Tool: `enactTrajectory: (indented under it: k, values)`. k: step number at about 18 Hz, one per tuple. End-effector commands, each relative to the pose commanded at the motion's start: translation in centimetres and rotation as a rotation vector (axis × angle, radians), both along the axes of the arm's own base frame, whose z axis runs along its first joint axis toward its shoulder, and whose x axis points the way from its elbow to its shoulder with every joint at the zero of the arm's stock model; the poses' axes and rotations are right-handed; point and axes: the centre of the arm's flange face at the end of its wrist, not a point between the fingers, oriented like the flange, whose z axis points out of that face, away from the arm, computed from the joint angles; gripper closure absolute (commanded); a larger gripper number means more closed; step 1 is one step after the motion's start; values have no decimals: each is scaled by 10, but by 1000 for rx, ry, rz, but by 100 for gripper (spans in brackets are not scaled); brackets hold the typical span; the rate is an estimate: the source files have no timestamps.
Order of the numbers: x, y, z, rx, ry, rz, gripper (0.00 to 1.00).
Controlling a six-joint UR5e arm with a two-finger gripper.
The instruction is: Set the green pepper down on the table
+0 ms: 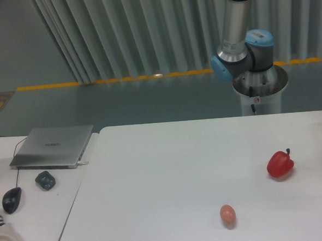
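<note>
The white table carries two things, well apart — a red pepper toward its right side and an egg nearer the front edge.

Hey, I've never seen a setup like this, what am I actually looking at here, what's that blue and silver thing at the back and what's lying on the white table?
This is one picture from a fixed camera looking down across the room. The blue and silver thing is a robot arm standing on a white pedestal behind the table. Only its base and lower joints show; the rest leaves the top of the picture, so its gripper is out of view and I cannot say whether it holds anything. On the big white table lie a red pepper toward the right and an egg nearer the front edge, apart from each other. No green pepper shows here. The smaller desk on the left holds a closed laptop, a mouse and a small dark object.
</note>
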Motion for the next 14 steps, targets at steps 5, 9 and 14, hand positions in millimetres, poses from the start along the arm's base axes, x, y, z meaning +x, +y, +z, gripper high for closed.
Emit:
enactTrajectory:
  k: [5, 9, 14]
  values:
    - [2, -1, 1, 0, -5, -2, 0]
    - [13, -4, -20, -9, -28, 14, 0]
    - [-1, -24, -23, 1, 8, 51, 0]
